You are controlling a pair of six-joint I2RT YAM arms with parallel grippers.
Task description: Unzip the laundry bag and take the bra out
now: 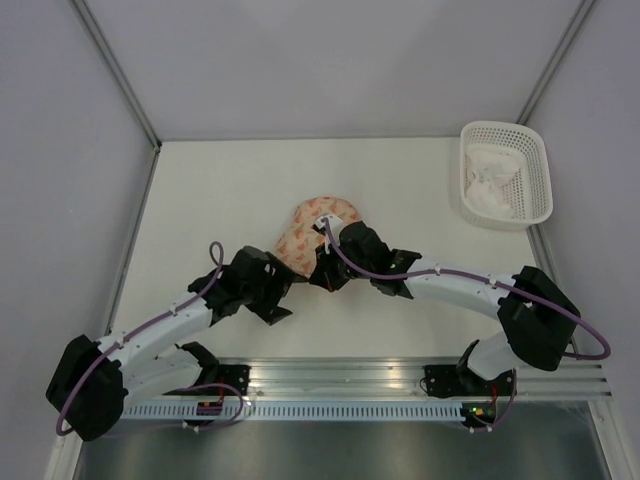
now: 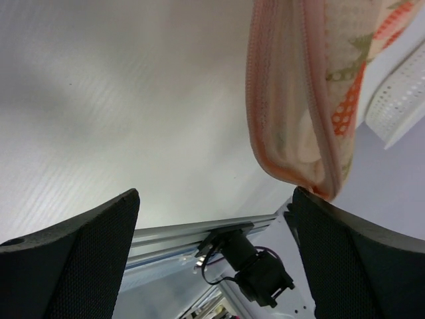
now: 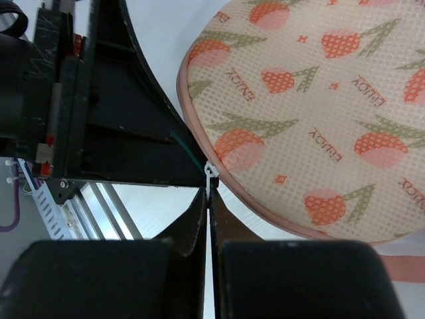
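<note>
The laundry bag (image 1: 311, 230), cream with orange-pink prints and salmon trim, lies at the table's middle. In the right wrist view the laundry bag (image 3: 319, 113) fills the upper right. My right gripper (image 3: 210, 199) is shut on the small white zipper pull (image 3: 211, 174) at the bag's trim; it also shows in the top view (image 1: 322, 272). My left gripper (image 2: 216, 193) is open wide. The bag's edge (image 2: 299, 100) hangs by its right finger (image 2: 358, 266), just touching the tip. In the top view the left gripper (image 1: 288, 298) sits at the bag's near-left side. The bra is hidden.
A white lattice basket (image 1: 535, 150) stands at the back right with white fabric (image 1: 493, 182) in it; it also shows in the left wrist view (image 2: 398, 100). An aluminium rail (image 1: 400, 375) runs along the near edge. Grey walls close in the table.
</note>
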